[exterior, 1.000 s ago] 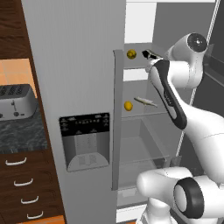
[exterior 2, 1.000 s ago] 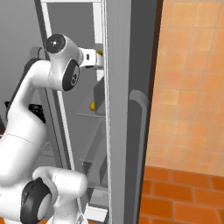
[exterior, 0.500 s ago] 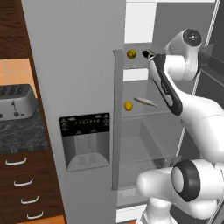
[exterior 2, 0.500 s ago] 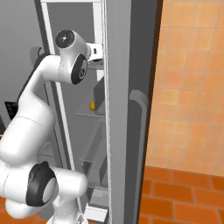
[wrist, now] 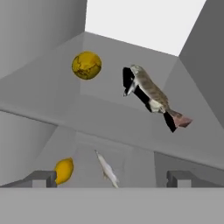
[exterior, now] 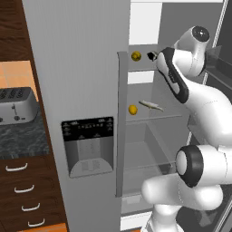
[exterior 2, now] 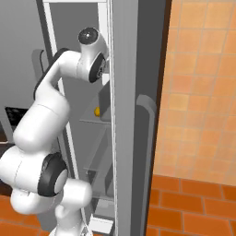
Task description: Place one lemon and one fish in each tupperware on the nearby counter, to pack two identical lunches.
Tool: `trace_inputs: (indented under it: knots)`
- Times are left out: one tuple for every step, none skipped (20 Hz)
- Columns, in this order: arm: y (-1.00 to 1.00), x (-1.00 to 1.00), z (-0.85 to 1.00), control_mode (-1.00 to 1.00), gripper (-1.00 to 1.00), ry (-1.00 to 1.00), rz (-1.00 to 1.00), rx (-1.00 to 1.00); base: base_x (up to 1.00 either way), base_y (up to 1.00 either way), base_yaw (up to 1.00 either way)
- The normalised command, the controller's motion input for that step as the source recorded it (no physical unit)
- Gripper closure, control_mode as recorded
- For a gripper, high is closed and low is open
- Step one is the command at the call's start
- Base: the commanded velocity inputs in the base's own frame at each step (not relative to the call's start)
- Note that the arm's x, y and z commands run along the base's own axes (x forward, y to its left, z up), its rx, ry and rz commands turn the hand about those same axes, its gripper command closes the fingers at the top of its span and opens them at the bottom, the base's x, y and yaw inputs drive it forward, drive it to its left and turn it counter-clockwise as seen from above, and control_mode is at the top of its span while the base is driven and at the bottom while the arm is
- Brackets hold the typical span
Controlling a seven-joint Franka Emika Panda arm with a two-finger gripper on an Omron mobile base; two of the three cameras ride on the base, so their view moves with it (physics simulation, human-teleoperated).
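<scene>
We have our pincer spread wide and empty, aimed into the open fridge at the upper shelf. Ahead of it and a little to the right lies a fish, slanted across the shelf; ahead to the left, well apart from it, sits a lemon. Below the pincer, on the lower shelf, we see the second lemon and the second fish. We judge the fish light, slender and probably slick, so we would close across the thick middle of its body, square to its length, not on the thin tail. The lemon looks firm and round and could roll, so we would take it across its widest part.
</scene>
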Motion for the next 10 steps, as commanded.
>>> trace_inputs:
  knots:
    - [-0.21, 0.41, 0.00, -1.00, -1.00, 0.07, 0.06, 0.00, 0.00, 0.00, 0.00]
    - [-0.20, 0.42, 0.00, -1.00, -1.00, 0.07, 0.06, 0.00, 0.00, 0.00, 0.00]
    - [-0.18, 0.39, 0.00, -1.00, -1.00, 0.05, 0.06, 0.00, 0.00, 0.00, 0.00]
    - [-0.16, 0.37, 0.00, -1.00, -1.00, 0.03, 0.06, 0.00, 0.00, 0.00, 0.00]
    - [-0.16, 0.34, 0.00, -1.00, -1.00, 0.00, 0.06, 0.00, 0.00, 0.00, 0.00]
    - [-0.11, 0.34, 0.00, -1.00, -1.00, 0.00, 0.06, 0.00, 0.00, 0.00, 0.00]
    - [-0.06, 0.37, 0.00, -1.00, -1.00, 0.01, 0.05, 0.00, 0.00, 0.00, 0.00]
    - [-0.06, 0.40, 0.00, -1.00, -1.00, 0.02, 0.05, 0.00, 0.00, 0.00, 0.00]
    - [-0.05, 0.41, 0.00, -1.00, -1.00, 0.03, 0.05, 0.00, 0.00, 0.00, 0.00]
    - [-0.05, 0.41, 0.00, -1.00, -1.00, 0.02, 0.05, 0.00, 0.00, 0.00, 0.00]
